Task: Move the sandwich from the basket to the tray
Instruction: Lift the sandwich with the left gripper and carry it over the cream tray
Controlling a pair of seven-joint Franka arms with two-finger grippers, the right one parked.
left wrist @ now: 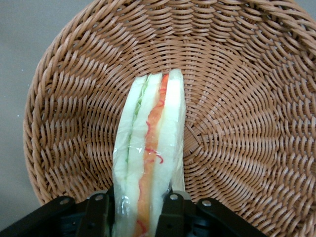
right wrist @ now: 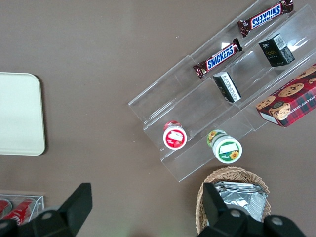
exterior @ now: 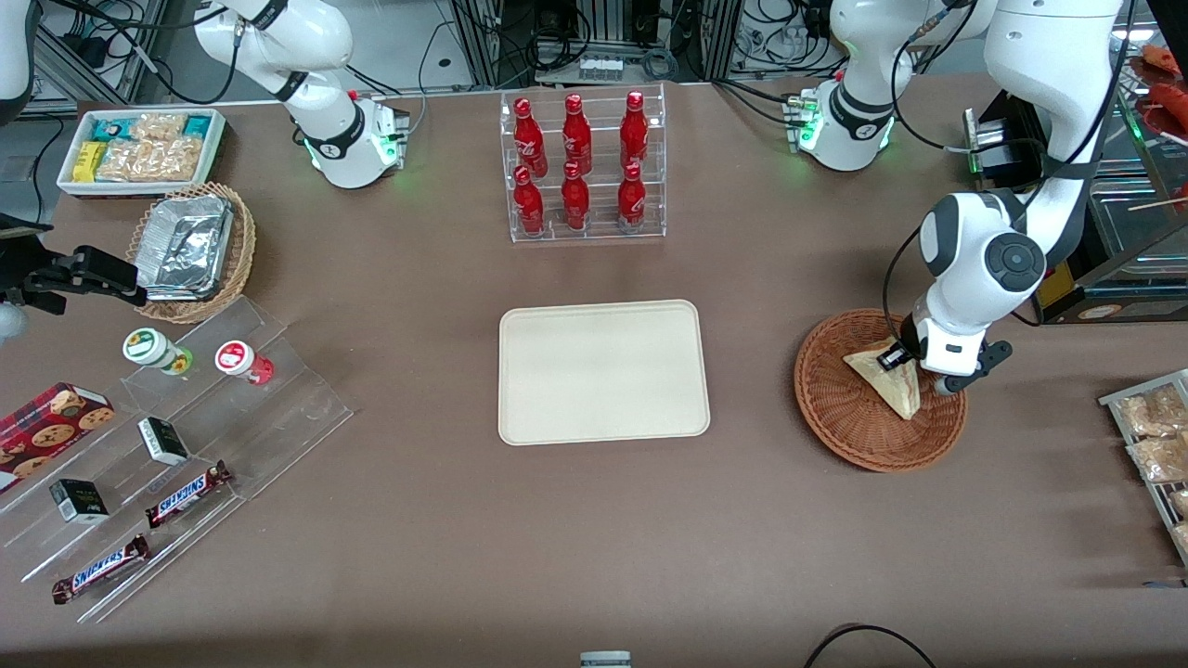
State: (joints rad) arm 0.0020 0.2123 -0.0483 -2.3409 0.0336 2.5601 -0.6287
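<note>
The gripper's [exterior: 914, 364] dark fingertips show at the bottom of the left wrist view, one on each side of the sandwich [left wrist: 148, 163]. From the front, the arm's white wrist covers the part of the basket [exterior: 835, 408] farthest from that camera and leaves a dark finger in view against the bread. The wedge's end nearest the gripper runs out of the wrist view.

The gripper is down inside the reddish-brown wicker basket, its fingers drawn in narrowly against the two bread faces of the sandwich, so it appears to have the wedge clamped between them. The sandwich stands on edge, its cut side with red, orange and green layers facing the wrist camera, and it stretches away from the gripper across the woven floor of the basket. Whether it is lifted clear of the wicker cannot be told.

The cream tray [exterior: 603, 371] lies flat on the brown tabletop [exterior: 594, 538], well apart from the gripper, toward the parked arm's end.
</note>
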